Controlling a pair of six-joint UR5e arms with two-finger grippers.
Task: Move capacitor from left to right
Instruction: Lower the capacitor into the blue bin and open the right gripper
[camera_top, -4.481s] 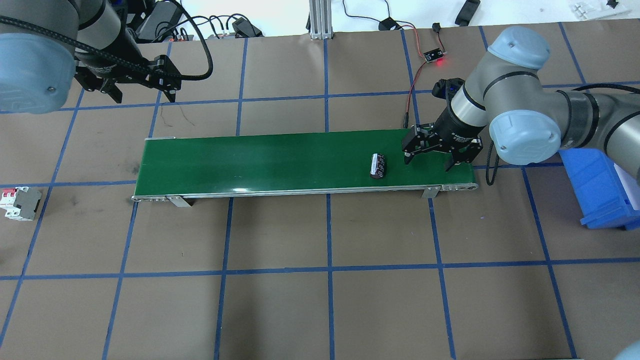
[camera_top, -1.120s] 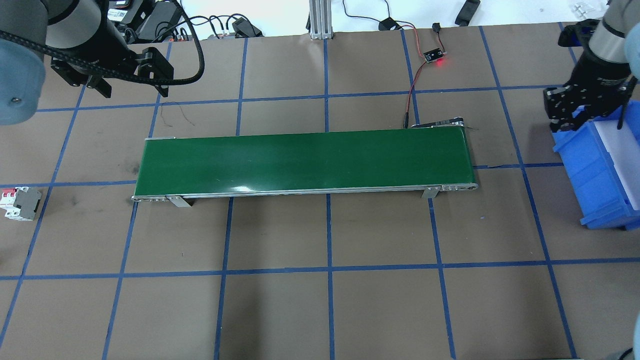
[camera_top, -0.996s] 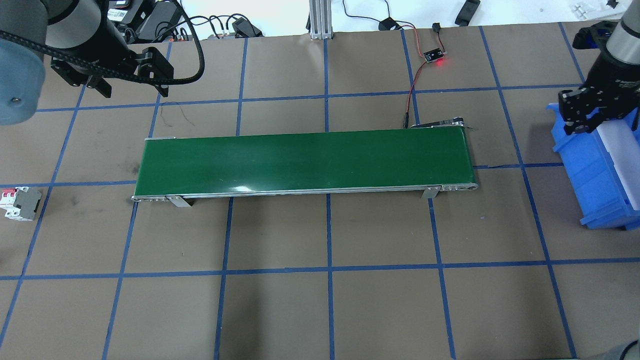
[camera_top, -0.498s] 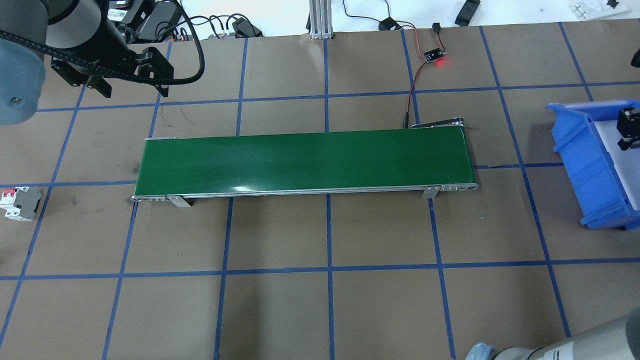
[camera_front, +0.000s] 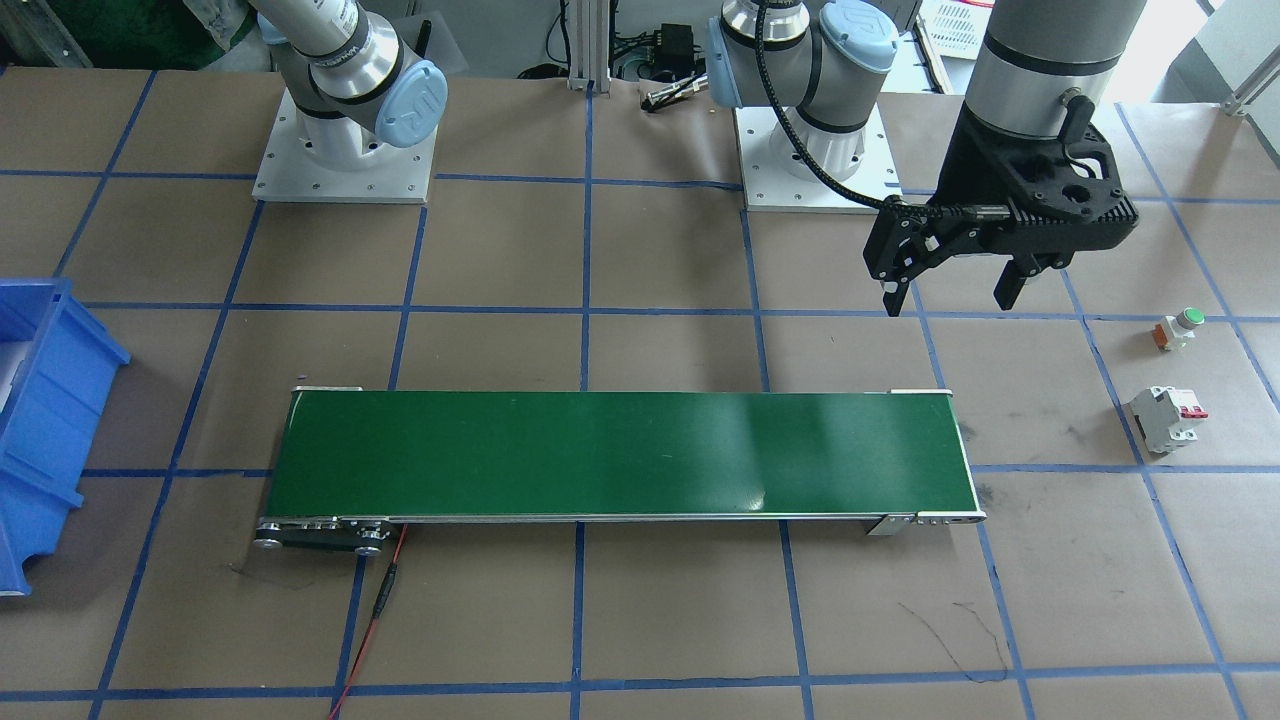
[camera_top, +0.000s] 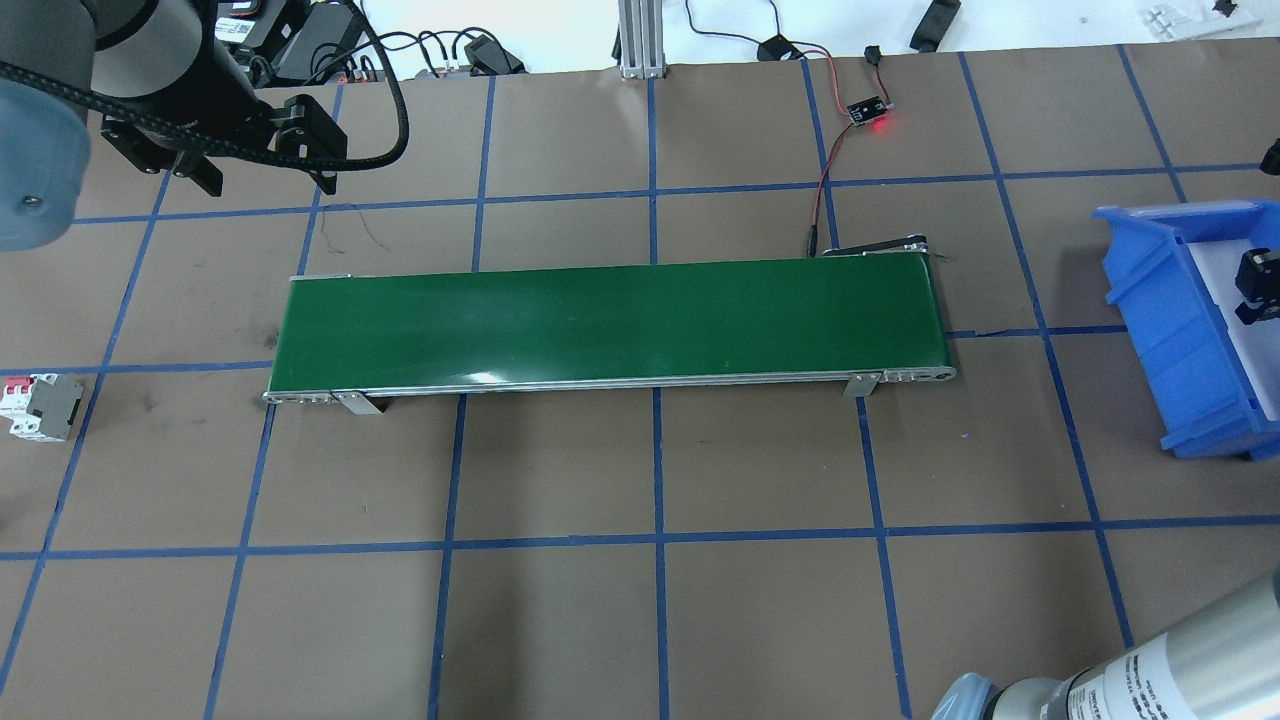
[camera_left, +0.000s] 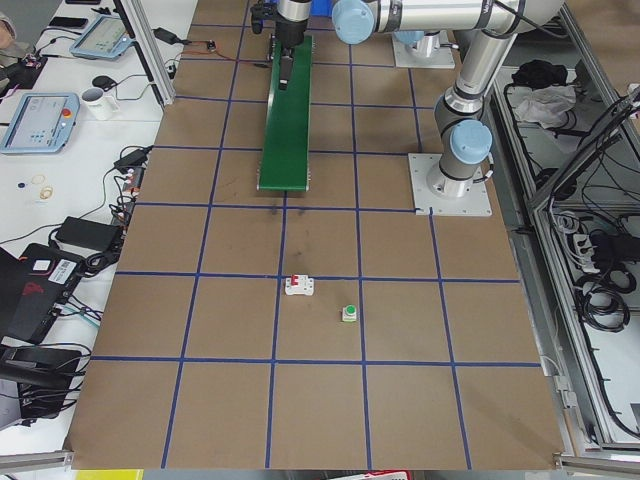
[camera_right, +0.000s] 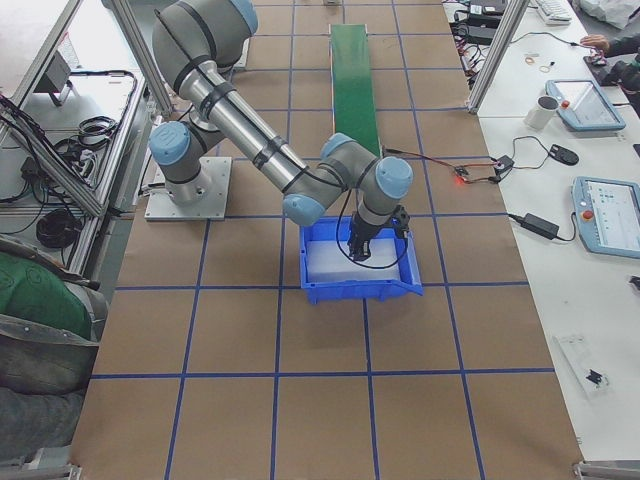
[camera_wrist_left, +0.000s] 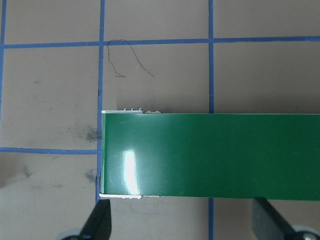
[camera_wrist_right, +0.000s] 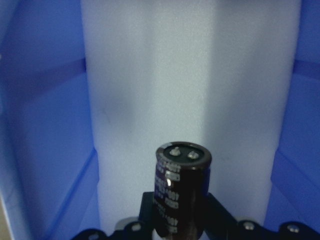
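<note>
My right pincer (camera_wrist_right: 178, 226) is clenched on the capacitor (camera_wrist_right: 181, 192). It grips the lower part of the black barrel, so the end with the two small studs juts out beyond my fingertips. The white foam lining (camera_wrist_right: 190, 75) of the blue bin (camera_wrist_right: 45, 130) lies ahead of that pincer, and the bin walls rise on either side of it. The capacitor hangs clear of the foam as far as I can tell.

I judge the capacitor to be light and stiff. Its sleeve is glossy and round, so it could twist or slide between flat pads. The sound hold is square across the barrel, never on the studs, which look like the delicate part. Once let go it may roll, though the foam should cushion it.

My left pincer (camera_front: 950, 290) is released, with its fingers spread wide and nothing between them. It hangs above the bench (camera_front: 640, 620), with the near end of the green belt (camera_wrist_left: 210, 155) directly beneath it.
</note>
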